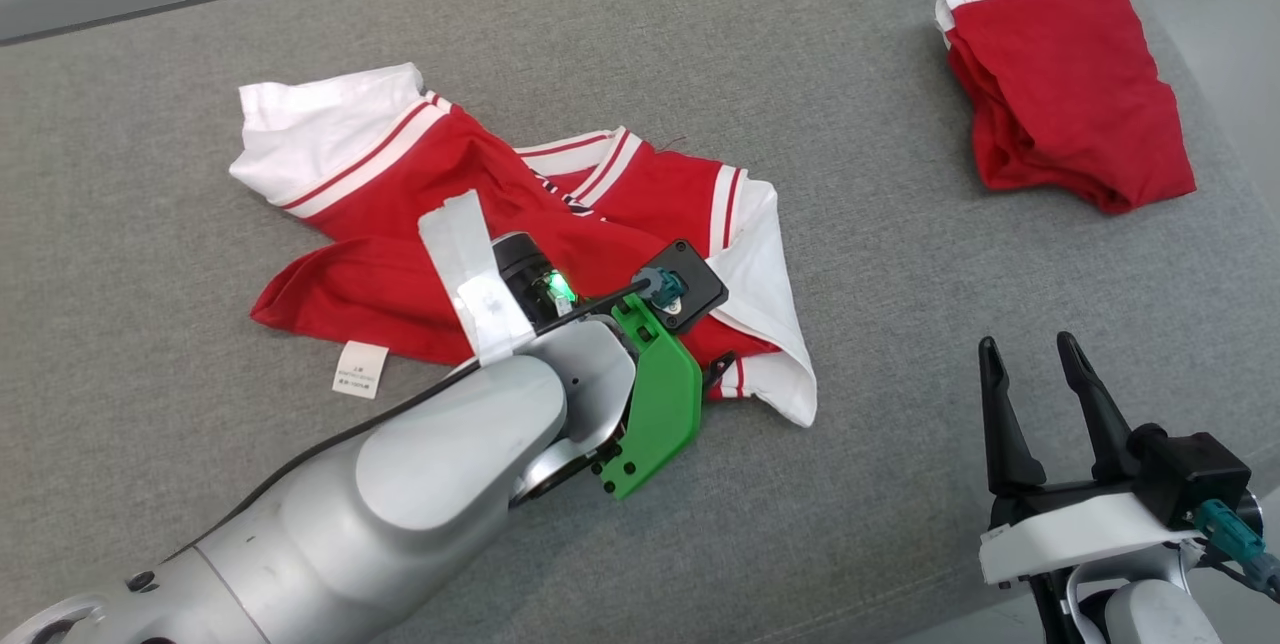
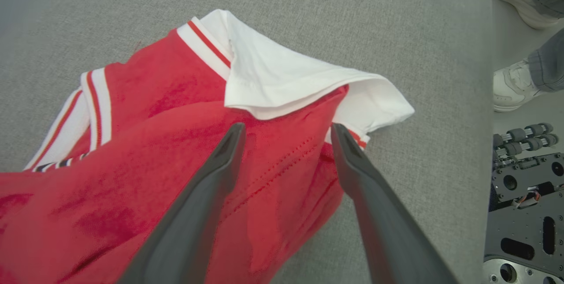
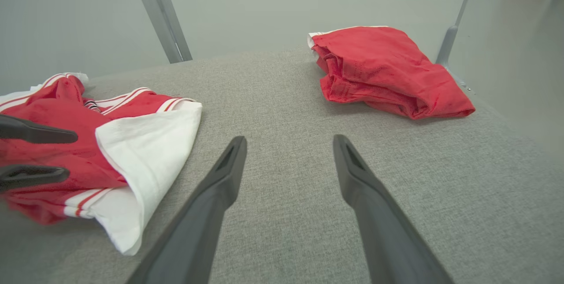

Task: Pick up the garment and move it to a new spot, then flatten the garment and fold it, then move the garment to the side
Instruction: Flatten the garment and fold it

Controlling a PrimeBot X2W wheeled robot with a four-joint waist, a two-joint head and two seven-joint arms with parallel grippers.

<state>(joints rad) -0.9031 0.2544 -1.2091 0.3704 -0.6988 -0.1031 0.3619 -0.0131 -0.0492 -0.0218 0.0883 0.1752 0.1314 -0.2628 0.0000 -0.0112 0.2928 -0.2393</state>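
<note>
The garment (image 1: 420,184) is a red shirt with white sleeves and striped trim, lying crumpled in the middle of the grey table (image 1: 880,254). My left forearm reaches over its front part. In the left wrist view my left gripper (image 2: 286,129) is open, its two fingers spread just over the red cloth (image 2: 176,112) beside a white sleeve (image 2: 282,81); nothing is pinched. The right wrist view shows the same fingers (image 3: 39,134) over the garment (image 3: 145,143). My right gripper (image 1: 1028,344) hovers open over bare table at the lower right, apart from the garment (image 3: 289,138).
A second red garment (image 1: 1070,94) lies folded at the table's far right corner (image 3: 387,68). Beyond the table's edge in the left wrist view are a person's white shoes (image 2: 511,90) and the robot's dark base (image 2: 524,196). A white care label (image 1: 360,369) sticks out at the garment's near edge.
</note>
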